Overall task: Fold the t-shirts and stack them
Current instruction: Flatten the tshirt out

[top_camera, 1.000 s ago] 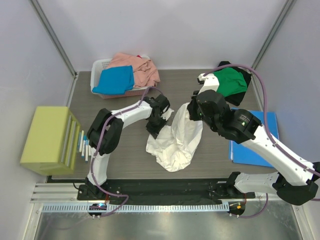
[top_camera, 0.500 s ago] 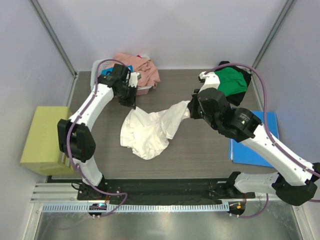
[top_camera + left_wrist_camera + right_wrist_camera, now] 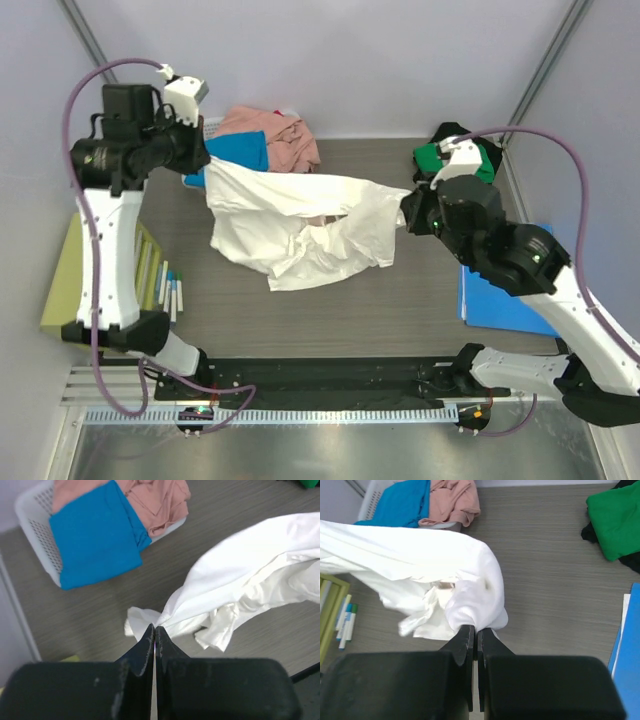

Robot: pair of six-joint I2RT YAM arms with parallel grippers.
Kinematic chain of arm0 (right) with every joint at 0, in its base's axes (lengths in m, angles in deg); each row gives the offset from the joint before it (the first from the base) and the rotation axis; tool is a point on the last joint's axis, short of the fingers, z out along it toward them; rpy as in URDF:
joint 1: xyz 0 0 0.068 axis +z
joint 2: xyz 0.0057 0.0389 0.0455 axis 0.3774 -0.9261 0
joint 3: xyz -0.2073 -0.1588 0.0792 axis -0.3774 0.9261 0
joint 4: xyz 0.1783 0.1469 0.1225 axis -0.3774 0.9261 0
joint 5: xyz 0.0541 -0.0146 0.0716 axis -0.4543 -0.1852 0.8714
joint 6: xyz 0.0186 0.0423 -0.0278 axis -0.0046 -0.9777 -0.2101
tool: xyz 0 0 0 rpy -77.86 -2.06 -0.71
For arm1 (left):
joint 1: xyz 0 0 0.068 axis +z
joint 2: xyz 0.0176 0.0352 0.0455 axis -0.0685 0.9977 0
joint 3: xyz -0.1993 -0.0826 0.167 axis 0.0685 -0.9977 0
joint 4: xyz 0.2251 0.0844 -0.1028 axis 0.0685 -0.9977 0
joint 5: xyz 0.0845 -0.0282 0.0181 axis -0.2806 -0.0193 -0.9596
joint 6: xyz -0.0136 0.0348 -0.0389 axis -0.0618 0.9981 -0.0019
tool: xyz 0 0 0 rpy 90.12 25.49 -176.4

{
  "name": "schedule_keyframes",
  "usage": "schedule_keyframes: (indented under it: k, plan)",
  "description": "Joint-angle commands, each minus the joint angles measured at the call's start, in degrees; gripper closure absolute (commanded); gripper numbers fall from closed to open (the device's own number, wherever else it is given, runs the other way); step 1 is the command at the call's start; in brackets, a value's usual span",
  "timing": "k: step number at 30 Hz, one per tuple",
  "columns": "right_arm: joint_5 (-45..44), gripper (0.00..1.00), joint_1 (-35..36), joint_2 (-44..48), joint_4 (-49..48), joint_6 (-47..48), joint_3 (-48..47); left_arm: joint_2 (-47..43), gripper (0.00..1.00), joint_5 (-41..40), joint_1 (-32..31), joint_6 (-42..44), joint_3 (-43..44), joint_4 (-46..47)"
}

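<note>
A white t-shirt hangs stretched in the air between my two grippers above the table. My left gripper is raised at the far left and is shut on one end of the shirt. My right gripper is shut on the other end. A bright blue t-shirt and a salmon pink t-shirt lie in the white basket. A green t-shirt lies on a black one at the far right.
A flat blue folder lies on the table under my right arm. A yellow-green box with markers beside it stands at the left edge.
My left gripper has lifted and swung far left and up, pulling the white t-shirt off the table. My right gripper has moved only a little, so the shirt now hangs stretched between them.
</note>
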Motion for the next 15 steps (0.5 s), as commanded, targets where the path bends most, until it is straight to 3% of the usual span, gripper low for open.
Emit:
schedule_keyframes:
  k: [1,6,12,15]
  plan:
    - [4.94,0.99,-0.04,5.39,6.37,-3.89,-6.48,-10.72,1.00,1.04,-0.16,14.29,0.22,-13.66]
    - [8.64,0.99,-0.13,10.05,11.21,-5.74,-12.63,-23.91,1.00,0.08,-0.25,20.22,-4.00,-14.37]
    - [11.37,0.99,-0.13,12.52,16.65,-7.85,-17.04,-24.98,1.00,-5.72,-0.16,20.83,0.66,-18.68]
    - [7.78,0.99,-0.13,13.22,19.12,-8.56,-15.64,-27.18,1.00,-7.75,-0.16,21.71,-4.51,-16.58]
